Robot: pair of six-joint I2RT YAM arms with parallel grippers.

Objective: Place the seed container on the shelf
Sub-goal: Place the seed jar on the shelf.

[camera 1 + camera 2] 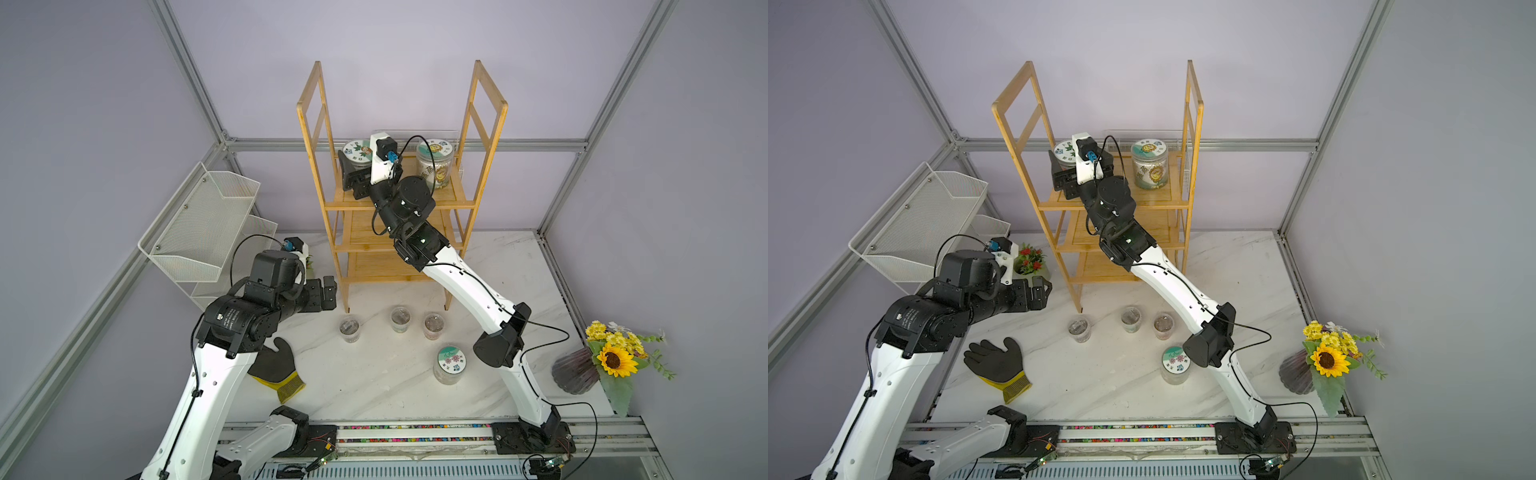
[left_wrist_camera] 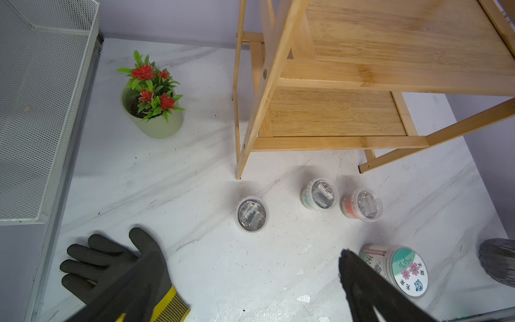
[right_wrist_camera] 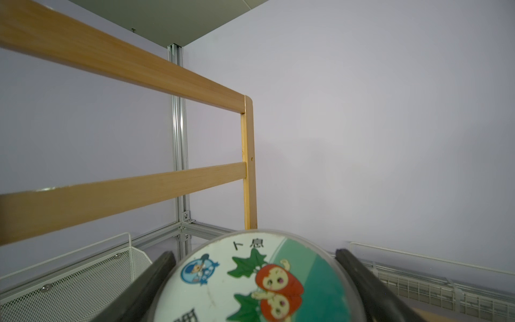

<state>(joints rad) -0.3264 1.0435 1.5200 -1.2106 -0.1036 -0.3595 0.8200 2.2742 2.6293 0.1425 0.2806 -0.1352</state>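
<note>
Your right gripper (image 3: 254, 255) is clamped on the seed container (image 3: 250, 287). In the right wrist view a black finger (image 3: 147, 281) lies against each side of its round lid, which shows two red cartoon figures with green leaves and a blue badge. In both top views that jar is over the left part of the top tier of the shelf (image 1: 453, 203). You cannot tell whether its base touches the tier, and its body is hidden, so its contents cannot be made out. Well apart on the same tier, toward the right side frame, stands a second jar (image 1: 434, 166). It is clear and upright, with a yellow-flower lid and pale speckled fill behind a label.

Your left gripper (image 1: 326, 291) hangs with its jaws spread wide and nothing between them, near the shelf's left front leg.

On the marble tabletop (image 1: 374, 390) in front of the shelf, three small clear cups (image 2: 251, 214) stand in a loose row with their lids on. Through each lid you see something shiny and crinkled over dark grainy fill. One cup wears a green band and another a red one. Nearer you, beside the right arm's elbow, a flower-lidded jar (image 1: 450, 363) stands upright, with pink blossoms on teal and white; its fill is unclear.

Further out, a pale green pot (image 2: 156, 125) holds dark soil and red flowers. A black glove (image 1: 274, 365) with a yellow cuff lies flat. A dark ribbed vase (image 1: 575, 374) at the right edge holds a sunflower and small yellow blooms. The white wire-mesh basket (image 1: 199, 232) hangs on the left wall.
</note>
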